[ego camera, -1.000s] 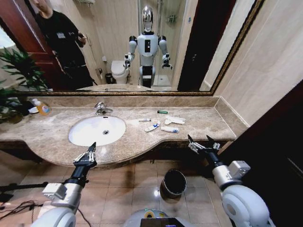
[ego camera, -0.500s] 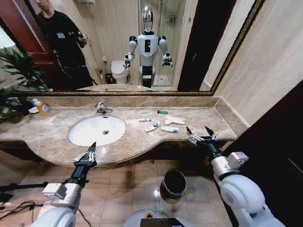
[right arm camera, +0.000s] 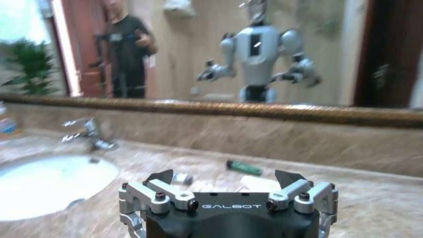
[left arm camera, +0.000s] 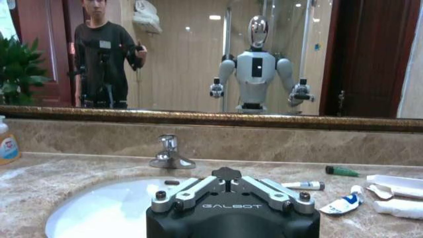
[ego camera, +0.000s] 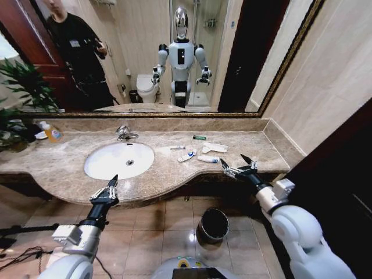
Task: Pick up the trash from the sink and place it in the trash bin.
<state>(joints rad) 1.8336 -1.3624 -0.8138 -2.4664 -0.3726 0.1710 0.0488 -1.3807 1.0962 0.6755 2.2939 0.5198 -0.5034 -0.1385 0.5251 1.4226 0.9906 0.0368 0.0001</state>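
1. The trash lies not in the sink but on the brown marble counter to the basin's right: a cluster of white tubes and packets with blue marks, a small green piece at the back, and a thin tube nearest the tap.
2. The right end effector is the nearer one. It hovers at the counter's front edge, fingers spread wide and gripping nothing.
3. In the head view, the closest scrap, a white tube, lies at about ten o'clock from that end effector, near but not touching. Its long axis runs roughly three-to-nine, along the counter's front edge.
4. In the right wrist view, the green piece sits beyond the released fingers, at about twelve o'clock.
5. The left end effector waits in front of the sink, well apart from the scraps, its fingers closed and empty.
6. The trash bin stands on the floor below the counter, at about seven o'clock from the right end effector.
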